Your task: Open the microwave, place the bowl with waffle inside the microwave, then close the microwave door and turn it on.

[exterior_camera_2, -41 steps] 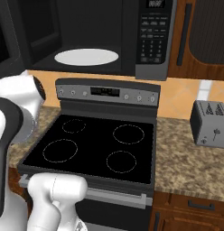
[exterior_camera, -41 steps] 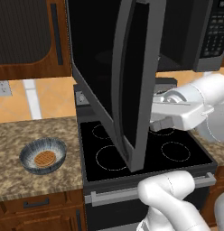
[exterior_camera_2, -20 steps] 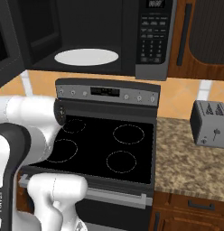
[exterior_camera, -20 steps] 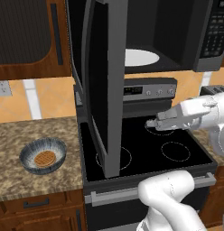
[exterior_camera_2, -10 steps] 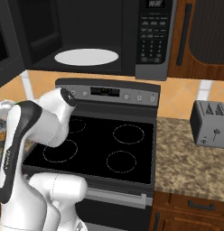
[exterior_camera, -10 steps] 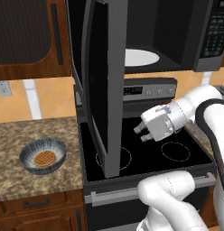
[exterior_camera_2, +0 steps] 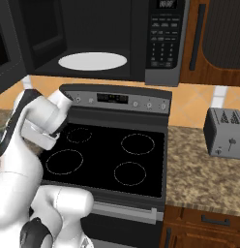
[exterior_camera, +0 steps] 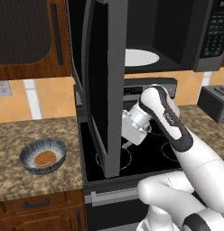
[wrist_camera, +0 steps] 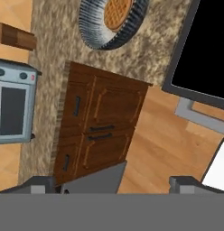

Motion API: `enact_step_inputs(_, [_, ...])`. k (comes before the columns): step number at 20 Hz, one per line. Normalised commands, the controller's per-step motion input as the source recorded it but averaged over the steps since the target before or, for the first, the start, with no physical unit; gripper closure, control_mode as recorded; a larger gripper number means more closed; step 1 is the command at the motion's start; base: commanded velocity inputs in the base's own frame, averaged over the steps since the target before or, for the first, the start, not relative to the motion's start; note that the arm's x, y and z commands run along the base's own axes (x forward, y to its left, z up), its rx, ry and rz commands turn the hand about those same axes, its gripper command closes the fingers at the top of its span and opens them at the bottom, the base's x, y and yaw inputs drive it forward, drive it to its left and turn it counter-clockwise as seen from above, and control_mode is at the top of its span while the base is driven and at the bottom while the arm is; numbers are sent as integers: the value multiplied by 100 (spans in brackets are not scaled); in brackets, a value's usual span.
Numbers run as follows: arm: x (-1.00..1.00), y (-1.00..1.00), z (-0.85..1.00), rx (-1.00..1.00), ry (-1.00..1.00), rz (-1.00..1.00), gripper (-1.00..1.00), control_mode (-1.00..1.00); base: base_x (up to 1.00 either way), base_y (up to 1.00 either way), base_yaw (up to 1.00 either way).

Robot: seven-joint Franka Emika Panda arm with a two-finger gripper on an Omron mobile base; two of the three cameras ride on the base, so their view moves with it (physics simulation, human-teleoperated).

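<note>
So far | microwave door (exterior_camera: pixel 102 85) swung open: done | bowl (exterior_camera: pixel 43 155) with waffle (exterior_camera: pixel 44 158) on left bench (exterior_camera: pixel 23 180), untouched | gripper (wrist_camera: pixel 114 181) wide open, empty | left: load, close, start

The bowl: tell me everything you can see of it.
The bowl is small and round, with blue-grey and white stripes running radially over its wall, and looks ceramic. It stands upright on the speckled granite counter left of the stove, to the left of the open microwave door. A round orange-brown waffle with a grid pattern lies flat inside it. Nothing else touches it.
</note>
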Motion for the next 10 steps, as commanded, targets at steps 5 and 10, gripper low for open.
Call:
enact_step_inputs(5, [57, 17, -53, -1, 3, 0, -100, -100, 0, 0, 0])
enact_step_inputs(10, [46, 40, -39, -2, -7, 0, -100, -100, 0, 0, 0])
